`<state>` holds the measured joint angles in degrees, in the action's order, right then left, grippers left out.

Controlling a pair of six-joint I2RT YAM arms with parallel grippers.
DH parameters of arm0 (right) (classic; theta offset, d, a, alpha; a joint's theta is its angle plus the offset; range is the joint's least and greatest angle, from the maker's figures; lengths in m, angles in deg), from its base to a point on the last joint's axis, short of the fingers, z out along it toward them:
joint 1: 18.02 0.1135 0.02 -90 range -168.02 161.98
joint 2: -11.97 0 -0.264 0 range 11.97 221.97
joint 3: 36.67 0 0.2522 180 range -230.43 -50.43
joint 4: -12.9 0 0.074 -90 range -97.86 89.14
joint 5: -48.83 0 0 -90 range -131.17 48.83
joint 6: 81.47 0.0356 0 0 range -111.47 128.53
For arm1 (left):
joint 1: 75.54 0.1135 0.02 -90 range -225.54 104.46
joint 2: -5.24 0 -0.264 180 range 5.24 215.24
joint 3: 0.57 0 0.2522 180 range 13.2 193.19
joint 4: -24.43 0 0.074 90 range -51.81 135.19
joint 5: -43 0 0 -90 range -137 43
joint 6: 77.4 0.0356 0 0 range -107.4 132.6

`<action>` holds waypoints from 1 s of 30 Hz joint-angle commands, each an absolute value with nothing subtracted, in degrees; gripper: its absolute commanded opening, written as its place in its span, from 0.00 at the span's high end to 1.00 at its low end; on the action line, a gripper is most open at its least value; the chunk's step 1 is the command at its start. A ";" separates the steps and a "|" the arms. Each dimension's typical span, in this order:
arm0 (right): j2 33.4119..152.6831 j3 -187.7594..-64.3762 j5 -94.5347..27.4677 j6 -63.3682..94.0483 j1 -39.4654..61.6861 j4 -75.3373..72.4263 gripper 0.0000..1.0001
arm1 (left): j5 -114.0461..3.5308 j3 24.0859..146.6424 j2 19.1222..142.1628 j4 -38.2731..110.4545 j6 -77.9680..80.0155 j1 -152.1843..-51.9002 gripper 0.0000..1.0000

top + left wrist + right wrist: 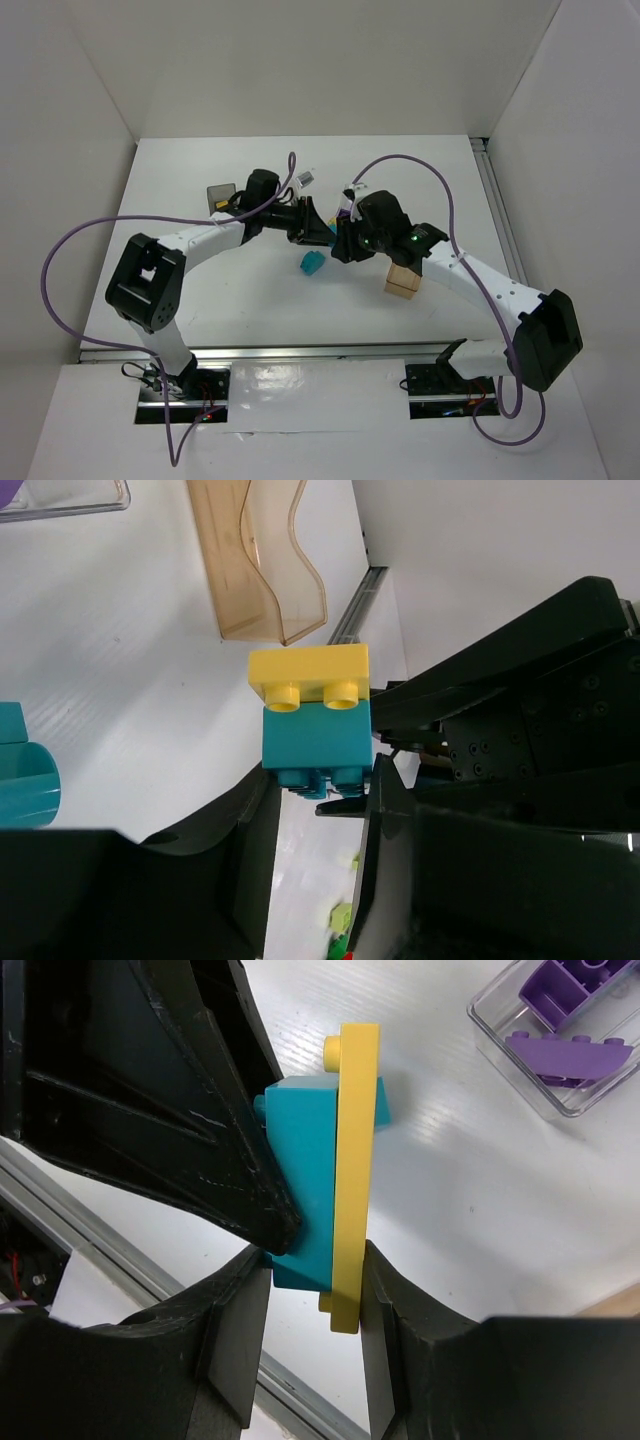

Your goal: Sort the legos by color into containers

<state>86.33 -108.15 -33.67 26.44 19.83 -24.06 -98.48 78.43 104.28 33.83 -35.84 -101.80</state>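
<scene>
A yellow flat lego is stuck on a teal lego, and both grippers hold this stack in the air above the table's middle. My left gripper is shut on the teal lego's sides. My right gripper is shut across the stack, one finger on the yellow lego and the other on the teal lego. In the top view the left gripper and right gripper meet tip to tip. Another teal lego lies on the table just below them.
The amber bin stands to the right under the right arm, and shows in the left wrist view. A clear bin holds purple legos. The dark grey bin sits at the back left.
</scene>
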 commanded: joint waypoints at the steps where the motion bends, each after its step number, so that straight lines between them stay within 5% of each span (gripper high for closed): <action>1: 85.62 -110.20 -34.75 25.93 20.30 -21.87 0.79 | -100.34 77.97 104.46 32.65 -35.38 -102.00 0.96; 3: 85.62 -110.20 -34.76 25.93 20.30 -22.39 0.55 | -100.35 78.59 104.46 33.79 -33.99 -101.47 1.00; 5: 85.09 -110.20 -35.46 25.93 20.30 -23.01 0.51 | -100.96 79.11 104.46 34.42 -33.37 -99.90 1.00; 7: 83.69 -110.20 -36.16 25.93 20.30 -23.62 0.33 | -101.66 79.11 104.46 34.94 -32.67 -99.01 1.00; 16: 79.03 -109.67 -27.39 24.52 15.74 -22.49 0.32 | -108.07 80.78 103.94 38.55 -23.88 -94.71 1.00; 20: 80.68 -109.06 -10.39 25.04 9.50 -16.26 0.32 | -113.34 80.78 103.94 39.86 -19.22 -94.09 1.00; 25: 87.02 -108.44 5.12 30.49 4.67 -3.80 0.17 | -118.53 80.26 102.36 39.34 -13.86 -94.09 1.00; 30: 93.78 -107.91 14.45 36.73 4.13 7.48 0.12 | -119.68 80.87 101.83 43.46 -9.46 -94.09 1.00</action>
<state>91.65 -108.04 4.01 32.12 4.46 -4.37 -115.22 78.58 104.17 42.10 -15.32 -94.20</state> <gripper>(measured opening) 0.877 0.358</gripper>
